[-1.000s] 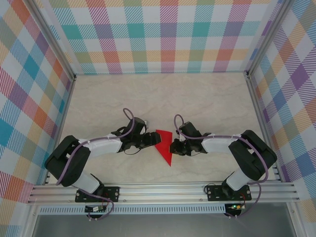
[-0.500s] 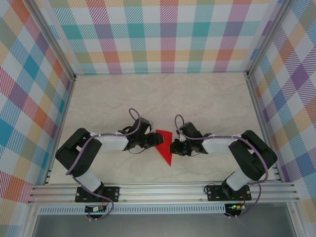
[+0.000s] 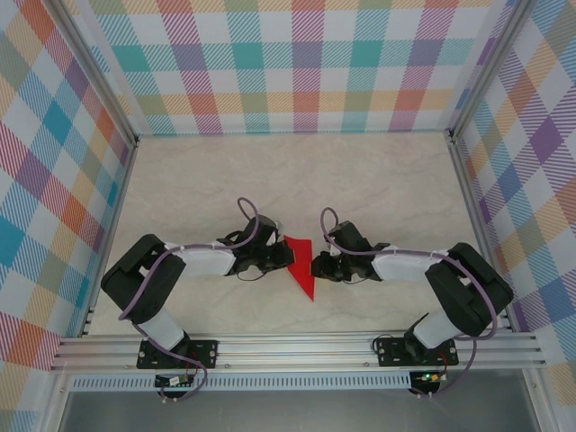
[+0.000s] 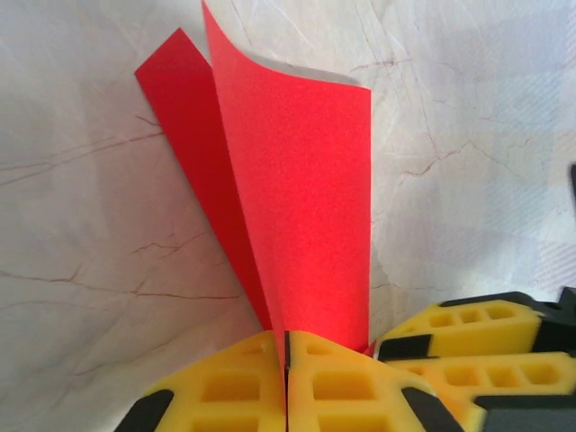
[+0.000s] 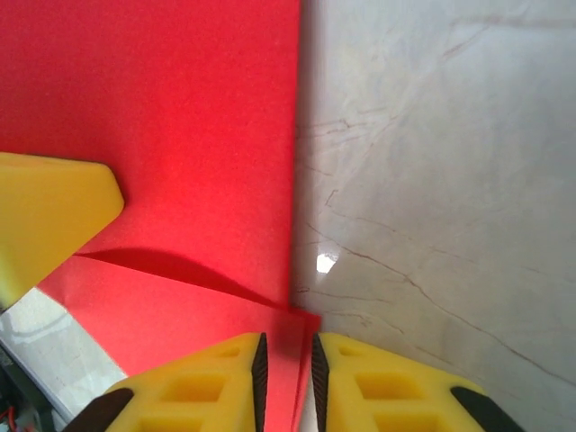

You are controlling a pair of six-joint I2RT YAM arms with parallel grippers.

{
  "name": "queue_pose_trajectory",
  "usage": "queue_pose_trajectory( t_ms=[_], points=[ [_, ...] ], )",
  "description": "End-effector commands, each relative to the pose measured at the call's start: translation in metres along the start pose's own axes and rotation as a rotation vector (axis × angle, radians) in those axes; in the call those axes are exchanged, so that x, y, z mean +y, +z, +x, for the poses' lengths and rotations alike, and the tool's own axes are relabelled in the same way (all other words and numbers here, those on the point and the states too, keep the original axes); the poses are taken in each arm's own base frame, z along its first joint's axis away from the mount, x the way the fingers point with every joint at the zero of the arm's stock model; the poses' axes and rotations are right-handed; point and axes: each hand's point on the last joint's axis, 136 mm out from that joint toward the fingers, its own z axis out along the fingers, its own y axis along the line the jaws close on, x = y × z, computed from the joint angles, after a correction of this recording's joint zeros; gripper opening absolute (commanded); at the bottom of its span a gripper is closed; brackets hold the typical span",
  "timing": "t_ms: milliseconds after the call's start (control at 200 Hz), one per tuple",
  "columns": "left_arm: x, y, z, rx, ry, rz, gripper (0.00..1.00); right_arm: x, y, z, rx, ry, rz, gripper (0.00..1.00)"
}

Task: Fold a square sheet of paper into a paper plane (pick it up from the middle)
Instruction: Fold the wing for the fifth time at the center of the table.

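— How far along is the plane?

— Mid-fold, by my reckoning. The red paper (image 3: 301, 267) lies near the middle of the table (image 3: 378, 189), between my two arms. It is already a pointed wedge rather than a flat square, with its tip toward the near edge. From my left wrist, one layer of it stands up off the layer beneath and curls over at its far end.

— And your grippers?

— My left gripper (image 4: 286, 364) is closed tight on the wedge's left side, jaws meeting with the paper pinched between them. My right gripper (image 5: 288, 373) sits at the paper's right edge. Its jaws are a narrow slit apart with a corner of the paper in the gap, and they do not look pressed on it.

— What is left to do?

— The first folds are in, I'd say. The shape looks too broad for a dart and I see no finished wings. So the raised layer wants flattening and creasing, and then more folds to slim it.
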Motion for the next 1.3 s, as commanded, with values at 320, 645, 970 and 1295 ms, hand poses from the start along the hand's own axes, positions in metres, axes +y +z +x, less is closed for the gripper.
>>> queue_pose_trajectory(
  t_ms=[320, 645, 970, 1295],
  points=[
    [-0.011, -0.013, -0.012, -0.081, -0.025, -0.051, 0.01, 0.015, -0.045, -0.003, -0.193, -0.460, 0.083, 0.44],
    [-0.011, -0.015, -0.011, -0.084, -0.030, -0.057, 0.01, 0.036, -0.029, 0.015, -0.229, -0.668, 0.172, 0.42],
    [-0.013, -0.015, -0.013, -0.080, -0.026, -0.061, 0.01, 0.065, -0.014, 0.041, -0.327, -0.983, 0.191, 0.44],
    [-0.017, -0.014, -0.013, -0.073, -0.028, -0.046, 0.01, 0.058, 0.007, 0.044, -0.287, -1.024, 0.241, 0.48]
  ],
)
